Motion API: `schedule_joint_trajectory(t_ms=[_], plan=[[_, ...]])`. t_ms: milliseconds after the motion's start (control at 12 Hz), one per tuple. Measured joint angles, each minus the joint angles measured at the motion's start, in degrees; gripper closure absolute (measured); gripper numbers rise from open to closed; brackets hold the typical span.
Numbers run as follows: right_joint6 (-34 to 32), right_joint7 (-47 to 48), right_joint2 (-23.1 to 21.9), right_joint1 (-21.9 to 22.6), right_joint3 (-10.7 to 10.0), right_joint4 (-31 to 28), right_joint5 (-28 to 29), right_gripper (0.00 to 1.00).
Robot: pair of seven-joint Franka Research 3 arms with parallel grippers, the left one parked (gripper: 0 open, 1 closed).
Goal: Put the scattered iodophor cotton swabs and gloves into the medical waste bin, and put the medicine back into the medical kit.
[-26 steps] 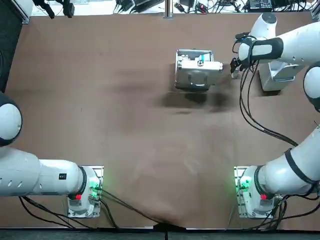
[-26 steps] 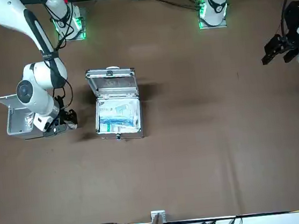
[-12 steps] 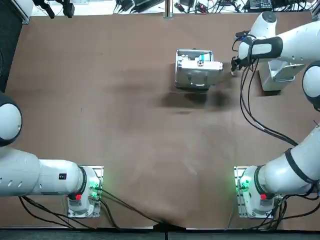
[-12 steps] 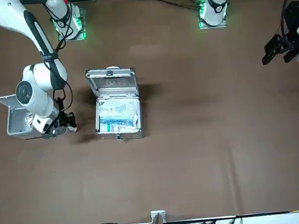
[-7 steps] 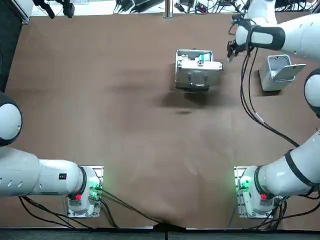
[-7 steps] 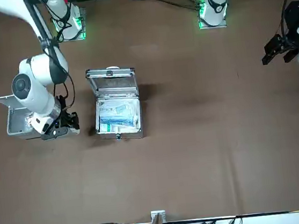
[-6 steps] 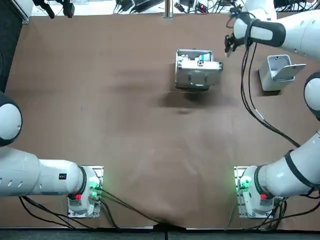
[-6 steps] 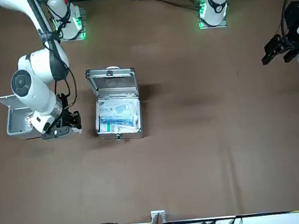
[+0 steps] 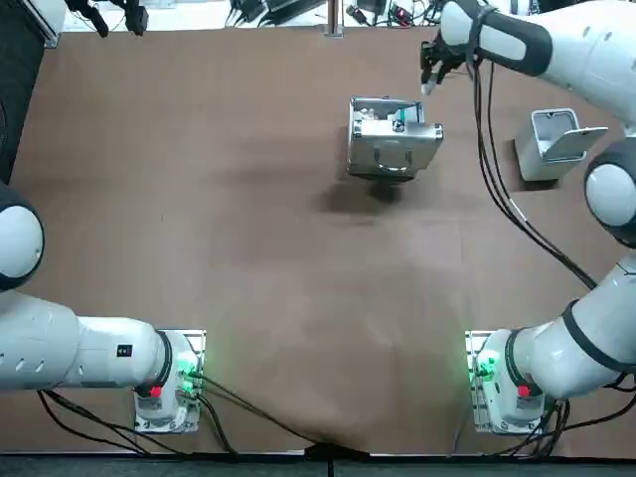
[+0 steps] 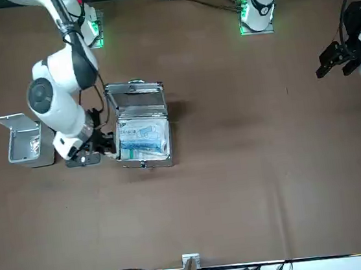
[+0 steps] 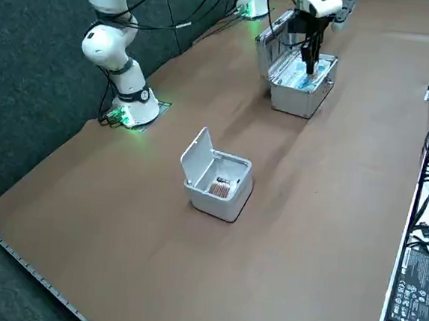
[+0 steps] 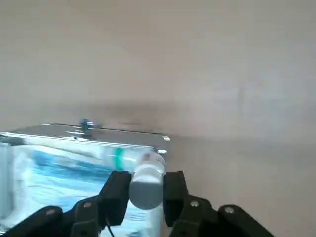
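Currently end effector grips white medicine bottle, grey at one end, beside open medical kit.

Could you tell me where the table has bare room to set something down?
Bare: the table between the medical kit and the arm bases, and between kit and waste bin. Crowded: at the kit, where the right claw holds the medicine bottle.

Shiny metal kit; matt brown tabletop; smooth pale plastic bin. Just right of the kit, the tool's matt black fingers pinch a glossy white plastic bottle.
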Motion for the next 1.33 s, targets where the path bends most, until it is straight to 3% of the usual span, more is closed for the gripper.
schedule_joint_trajectory(t_ms=[583, 1333], plan=[[-0.4, 4.4, 6.4, 6.3, 0.0, 4.5, 1.3, 0.60], [2.3, 9.3, 8.7, 10.2, -0.3, 4.7, 0.8, 0.60]])
